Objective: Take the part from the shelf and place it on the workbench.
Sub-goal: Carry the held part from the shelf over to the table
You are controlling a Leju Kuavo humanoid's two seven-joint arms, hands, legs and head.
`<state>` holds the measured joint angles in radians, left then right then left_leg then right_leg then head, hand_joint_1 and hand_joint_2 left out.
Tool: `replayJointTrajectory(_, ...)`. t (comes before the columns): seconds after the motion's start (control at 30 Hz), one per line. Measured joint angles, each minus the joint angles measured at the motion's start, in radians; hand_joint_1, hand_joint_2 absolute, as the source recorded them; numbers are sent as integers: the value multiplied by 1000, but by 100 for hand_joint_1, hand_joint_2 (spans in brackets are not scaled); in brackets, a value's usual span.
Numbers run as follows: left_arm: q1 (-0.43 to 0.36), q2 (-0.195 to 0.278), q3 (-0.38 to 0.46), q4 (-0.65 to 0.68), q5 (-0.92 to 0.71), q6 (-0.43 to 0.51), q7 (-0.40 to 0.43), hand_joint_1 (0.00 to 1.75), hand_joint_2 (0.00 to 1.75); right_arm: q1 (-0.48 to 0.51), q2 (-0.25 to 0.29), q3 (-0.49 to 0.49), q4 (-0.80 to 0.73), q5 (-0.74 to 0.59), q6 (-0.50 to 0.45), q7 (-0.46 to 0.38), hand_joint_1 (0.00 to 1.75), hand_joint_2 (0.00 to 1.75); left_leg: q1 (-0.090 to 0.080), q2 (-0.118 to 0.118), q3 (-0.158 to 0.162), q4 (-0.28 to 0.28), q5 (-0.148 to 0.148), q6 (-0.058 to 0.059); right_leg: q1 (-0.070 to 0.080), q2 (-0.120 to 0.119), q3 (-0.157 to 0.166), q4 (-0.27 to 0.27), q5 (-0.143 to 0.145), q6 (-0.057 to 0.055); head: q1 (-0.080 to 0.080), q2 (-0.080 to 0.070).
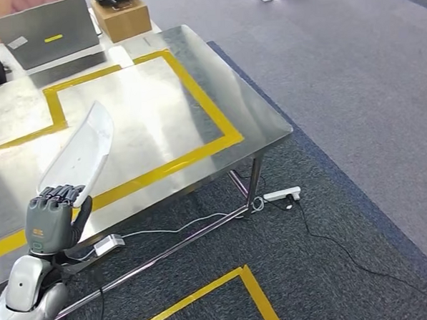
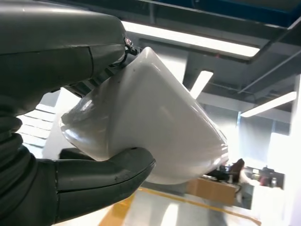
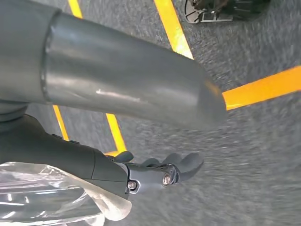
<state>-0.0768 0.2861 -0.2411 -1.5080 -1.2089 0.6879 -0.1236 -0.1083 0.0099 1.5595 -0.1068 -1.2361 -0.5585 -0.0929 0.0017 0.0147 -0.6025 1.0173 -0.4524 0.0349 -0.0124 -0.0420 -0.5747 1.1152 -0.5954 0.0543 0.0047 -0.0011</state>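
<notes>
A: Where's the part at? The left hand (image 1: pixel 51 224) has the white curved part (image 1: pixel 79 156) clamped by its near end, fingers over the top and thumb underneath, down at about 8 o'clock in the head view.

B: Yep, the left wrist view shows the same thing, with the shell wedged between thumb (image 2: pixel 106 176) and fingers. Its long axis runs away from the fingers toward about 1 o'clock, so the far tip hangs over the steel workbench (image 1: pixel 252 115), just inside the yellow tape outline (image 1: pixel 197 96).

A: So the left hand does the placing. I'd guess lower it along that axis.

B: The right hand (image 3: pixel 160 172) hangs over the carpet, fingers loosely apart, holding nothing.

A: Any writing?

B: There's a small orange mark on the back of the left hand, but it's too small to read.
</notes>
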Motion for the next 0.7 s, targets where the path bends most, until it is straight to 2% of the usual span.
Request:
replayJointTrajectory(0.03, 0, -1, 0, 0, 0, -1, 1, 175, 175, 2, 0, 0, 0, 0, 0, 0, 0, 0, 1, -12, 0, 0, 0, 3, 0, 23, -38, 71, -29, 0, 2, 0)
replayJointTrajectory(0.07, 1, -1, -1, 0, 0, -1, 1, 175, 175, 4, 0, 0, 0, 0, 1, 0, 0, 0, 0, -25, 0, 1, -1, 5, 0, 34, -75, 135, -48, 0, 2, 0)
replayJointTrajectory(0.1, 3, -2, -1, 1, 0, -2, 2, 175, 175, 6, 0, 0, 0, 0, 1, 0, 0, 0, 0, -40, 0, 1, -1, 5, 0, 38, -102, 173, -50, 0, 2, 0)
replayJointTrajectory(0.13, 4, -2, -1, 1, -1, -2, 2, 175, 175, 7, 0, 0, 0, -1, 2, 0, 0, 0, -1, -55, 2, 1, -2, 5, 0, 41, -111, 171, -29, -2, 2, 0)
replayJointTrajectory(0.17, 4, -2, -1, 1, -1, -2, 3, 175, 175, 8, 0, 0, 0, -1, 2, 0, 0, 0, 0, -71, 4, 2, -3, 4, 0, 46, -100, 130, 9, -4, 2, 0)
replayJointTrajectory(0.2, 4, -2, -1, 1, -1, -3, 4, 175, 175, 8, 0, 0, 0, -1, 2, 0, 0, 0, 0, -85, 6, 2, -4, 2, 0, 58, -76, 62, 54, -7, 3, 0)
replayJointTrajectory(0.23, 4, -2, -1, 1, -1, -3, 5, 175, 175, 8, 0, 0, 0, -1, 2, 1, 0, 0, -1, -98, 7, 4, -6, -2, -2, 80, -50, -5, 86, -11, 2, 0)
replayJointTrajectory(0.27, 3, -2, -1, 1, -2, -4, 5, 175, 175, 7, -1, 0, 0, -1, 2, 1, 0, 0, 0, -111, 5, 6, -7, -6, -4, 100, -25, -57, 103, -14, 2, 0)
replayJointTrajectory(0.3, 3, -2, -1, 1, -3, -4, 6, 175, 175, 7, -1, 0, 0, -2, 3, 1, 0, 0, 2, -122, 1, 8, -7, -12, -5, 114, -10, -87, 107, -17, 1, 0)
replayJointTrajectory(0.33, 4, -2, -1, 1, -3, -4, 7, 175, 175, 6, -1, 0, 0, -2, 3, 1, 0, 0, 5, -134, -3, 8, -6, -19, -4, 117, -2, -96, 101, -20, 1, 0)
replayJointTrajectory(0.37, 5, 0, -1, 2, -4, -5, 8, 175, 175, 5, -1, 0, 0, -2, 4, 1, 0, 0, 8, -146, -5, 7, -3, -26, -3, 108, 4, -101, 101, -23, 1, 0)
replayJointTrajectory(0.4, 8, 1, 0, 2, -4, -5, 8, 175, 175, 5, 0, 0, 0, -3, 4, 1, 0, 0, 9, -142, -7, 8, -4, -32, -3, 97, 8, -104, 102, -27, 1, 0)
replayJointTrajectory(0.47, 7, 5, 0, 2, -5, -5, 9, 175, 175, 5, 3, 0, 1, -3, 4, 0, 0, 0, 6, -94, -25, 48, -28, -45, -6, 71, 17, -112, 103, -38, -5, 0)
replayJointTrajectory(0.5, 6, 5, 0, 2, -5, -5, 9, 175, 175, 6, 3, 0, 1, -3, 4, 0, 0, 0, 6, -60, -47, 96, -54, -50, -6, 58, 21, -114, 102, -43, -8, 0)
replayJointTrajectory(0.53, 5, 6, 0, 2, -6, -5, 9, 175, 175, 6, 3, 0, 1, -3, 4, 0, 0, 0, 7, -38, -78, 160, -84, -56, -5, 44, 23, -115, 99, -47, -11, 0)
replayJointTrajectory(0.57, 5, 6, 0, 3, -6, -5, 9, 175, 175, 7, 3, 0, 1, -4, 4, 0, 0, 0, 9, -30, -109, 223, -107, -60, -4, 31, 25, -114, 97, -50, -11, 0)
replayJointTrajectory(0.6, 7, 6, 0, 4, -6, -5, 10, 175, 175, 7, 3, 0, 1, -4, 4, 0, 0, 0, 12, -27, -131, 265, -117, -62, -4, 18, 26, -114, 95, -51, -12, 0)
replayJointTrajectory(0.63, 8, 6, 0, 5, -6, -5, 10, 175, 175, 7, 3, 0, 2, -4, 4, 0, 0, 0, 13, -26, -136, 273, -109, -64, -4, 6, 29, -114, 92, -50, -12, 0)
replayJointTrajectory(0.67, 9, 6, 0, 6, -6, -5, 10, 175, 175, 7, 3, 0, 2, -3, 4, 0, 0, 0, 14, -23, -121, 243, -83, -64, -4, -5, 32, -114, 89, -48, -12, 0)
replayJointTrajectory(0.7, 9, 6, 0, 6, -6, -5, 10, 175, 175, 6, 3, 0, 1, -3, 4, -1, 0, 0, 14, -19, -90, 182, -47, -61, -4, -13, 37, -114, 86, -45, -12, 0)
